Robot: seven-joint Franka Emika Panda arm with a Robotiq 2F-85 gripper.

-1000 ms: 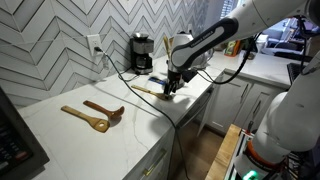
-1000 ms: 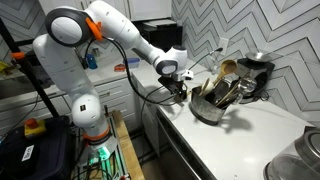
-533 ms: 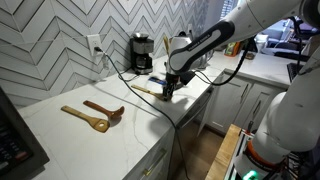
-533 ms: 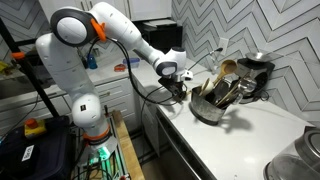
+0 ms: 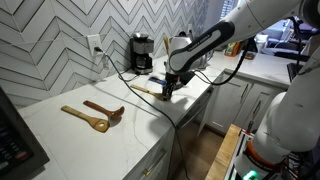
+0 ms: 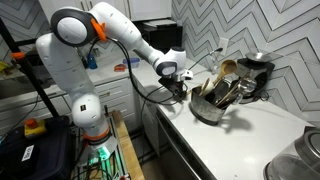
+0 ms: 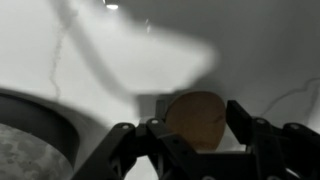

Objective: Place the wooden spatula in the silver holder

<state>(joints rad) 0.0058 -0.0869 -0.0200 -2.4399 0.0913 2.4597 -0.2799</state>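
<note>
The wooden spatula (image 7: 195, 118) shows its pale rounded head between my fingers in the wrist view. In an exterior view its slim handle (image 5: 148, 89) lies low over the white counter. My gripper (image 7: 197, 128) points down at the counter with its jaws against both sides of the head; it also shows in both exterior views (image 5: 166, 92) (image 6: 180, 92). The silver holder (image 6: 207, 108) stands just beyond the gripper, with several wooden utensils sticking out of it. The arm hides the holder in the exterior view that shows the handle.
A golden-tan utensil (image 5: 85, 118) and a reddish-brown utensil (image 5: 105, 110) lie further along the counter. A black coffee maker (image 5: 142, 52) stands by the tiled wall with cables trailing. A dark curved rim (image 7: 30, 108) lies close beside the gripper. The counter edge (image 5: 190, 105) is near.
</note>
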